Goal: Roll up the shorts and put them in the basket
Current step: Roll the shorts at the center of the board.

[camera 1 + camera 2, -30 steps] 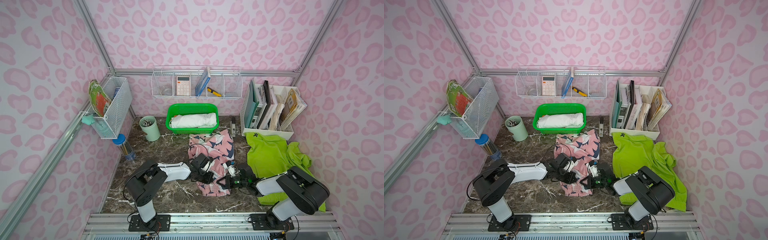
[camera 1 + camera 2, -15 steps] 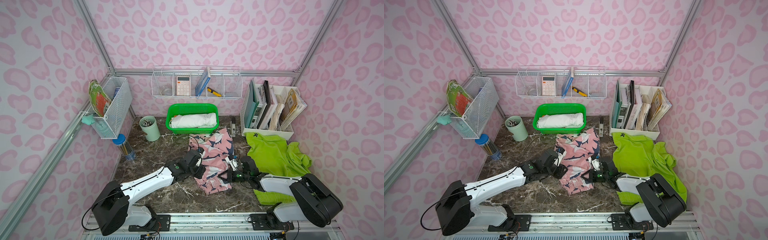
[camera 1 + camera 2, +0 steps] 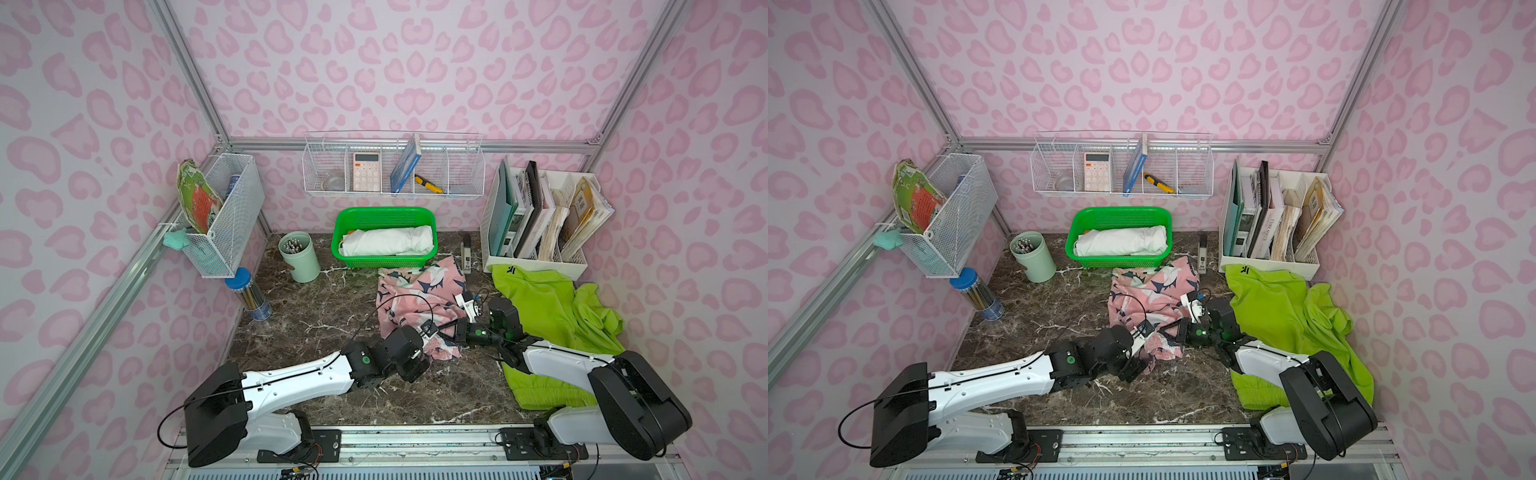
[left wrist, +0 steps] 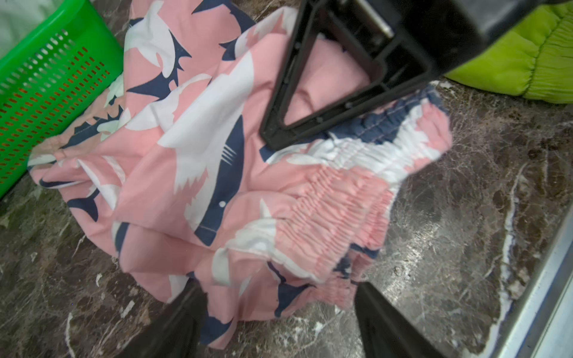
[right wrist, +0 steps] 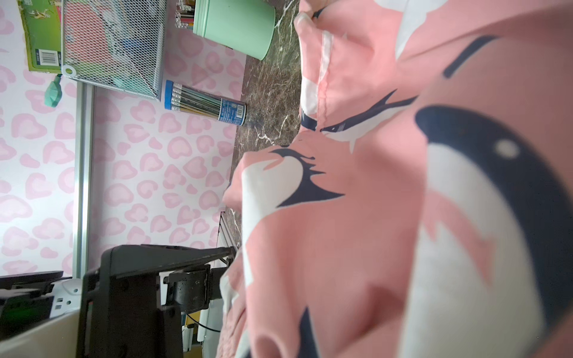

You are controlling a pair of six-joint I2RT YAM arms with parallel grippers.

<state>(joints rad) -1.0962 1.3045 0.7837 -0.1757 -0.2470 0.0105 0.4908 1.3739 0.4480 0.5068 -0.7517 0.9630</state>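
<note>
left gripper spread wide, jaws straddling waistband edge of pink shorts, gripping nothing. right gripper clamped on same shorts, which lie crumpled just beside lime shorts. you risk skewed, loose roll: one-sided pull drags unflattened cloth.

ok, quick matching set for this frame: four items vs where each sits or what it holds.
Items:
1. pink shark shorts
2. lime green shorts
3. green basket
4. calculator

Places or states:
a. in the wire shelf on the back wall
b. holds a rolled white cloth
c. crumpled mid-table, in front of the basket
d. before the file rack, partly under the right arm

Pairs: 1-c, 2-d, 3-b, 4-a
</note>
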